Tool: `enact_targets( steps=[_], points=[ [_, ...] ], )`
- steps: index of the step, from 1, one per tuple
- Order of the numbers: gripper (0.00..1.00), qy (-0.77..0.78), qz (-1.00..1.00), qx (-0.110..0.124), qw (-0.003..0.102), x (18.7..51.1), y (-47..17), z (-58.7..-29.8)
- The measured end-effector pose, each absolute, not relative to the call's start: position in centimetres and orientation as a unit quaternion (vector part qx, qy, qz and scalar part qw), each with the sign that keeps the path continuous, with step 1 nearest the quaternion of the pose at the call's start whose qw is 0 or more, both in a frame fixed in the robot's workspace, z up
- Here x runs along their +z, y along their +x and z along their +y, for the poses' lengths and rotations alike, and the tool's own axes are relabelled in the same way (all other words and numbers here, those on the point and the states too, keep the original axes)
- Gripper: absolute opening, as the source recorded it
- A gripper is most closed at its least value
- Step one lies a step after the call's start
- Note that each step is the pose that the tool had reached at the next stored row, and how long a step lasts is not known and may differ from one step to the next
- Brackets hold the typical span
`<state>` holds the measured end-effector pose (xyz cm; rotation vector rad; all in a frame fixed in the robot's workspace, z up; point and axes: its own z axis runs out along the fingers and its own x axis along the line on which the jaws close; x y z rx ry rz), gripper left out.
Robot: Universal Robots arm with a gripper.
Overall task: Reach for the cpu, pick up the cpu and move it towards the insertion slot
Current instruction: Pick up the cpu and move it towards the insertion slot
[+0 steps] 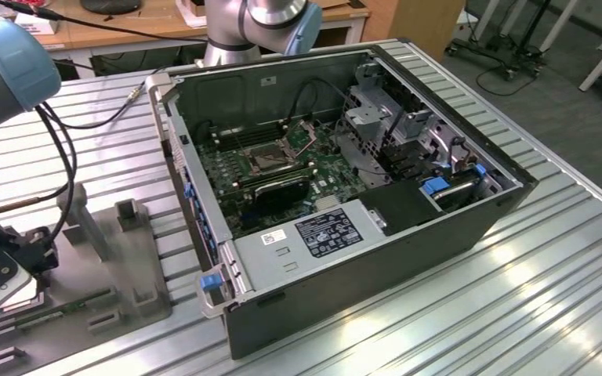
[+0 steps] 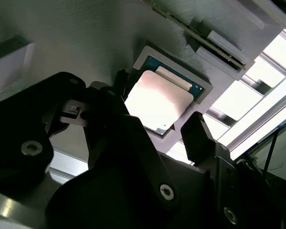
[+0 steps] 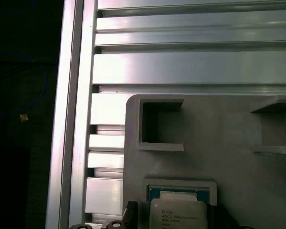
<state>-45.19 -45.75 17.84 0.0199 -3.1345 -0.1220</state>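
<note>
Reach looks done: the end effector hangs spread astride the cpu, not yet gripped, seated in its grey holder at the edge of the surface, well apart from the insertion slot.

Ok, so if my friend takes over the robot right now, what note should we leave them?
Gripper: open, low over the cpu, one jaw on each side, not gripping it.
Cpu: lying flat in its pocket in the grey holder, on the exterior view's left of the computer case.
Insertion slot: on the green board inside the open case, far from the gripper.
Done: the reach for the cpu.
Left: the pick-up and the move to the slot.
</note>
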Motion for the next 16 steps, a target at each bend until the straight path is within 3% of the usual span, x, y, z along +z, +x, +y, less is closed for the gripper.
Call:
enact_targets(
  steps=[1, 2, 7, 8, 16],
  points=[
    [0.76, 0.006, -0.999, -0.039, 0.002, 17.84, -45.19, -45.75],
    [0.69, 0.006, -0.999, -0.039, 0.002, 17.84, -45.19, -45.75],
    [0.67, 0.005, -0.999, -0.039, 0.002, 17.84, -45.19, -45.75],
    [0.6, 0.005, -0.999, -0.039, 0.002, 17.84, -45.19, -45.75],
    [0.54, 0.003, -0.999, -0.039, 0.002, 17.85, -45.03, -45.75]
  ],
)
